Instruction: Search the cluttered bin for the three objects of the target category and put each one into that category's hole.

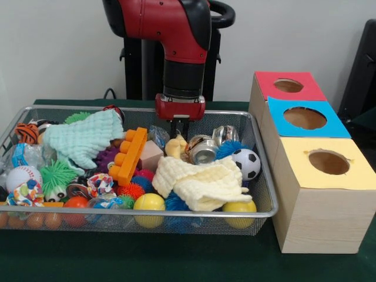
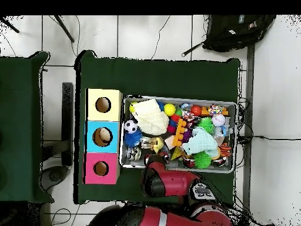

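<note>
The wire mesh bin [image 1: 176, 215] sits on the green table and is full of toys; it also shows in the overhead view [image 2: 176, 99]. One small pale-yellow toy figure [image 1: 174, 147] lies near the bin's far middle, between a pink block and shiny cans; it also shows from overhead [image 2: 157, 143]. My gripper [image 1: 180, 132] hangs straight down from the red arm, its fingers down at this figure and touching it. I cannot tell whether it is open or shut. Other such figures are hidden in the clutter.
Three wooden boxes with round holes stand beside the bin: red-topped [image 1: 288, 86], blue-topped [image 1: 305, 117], yellow-topped [image 1: 329, 161]. A soccer ball [image 1: 247, 163], a pale-yellow cloth [image 1: 202, 182], a mint cloth [image 1: 85, 138], an orange brick [image 1: 129, 155] and shiny cans [image 1: 204, 150] crowd the figure.
</note>
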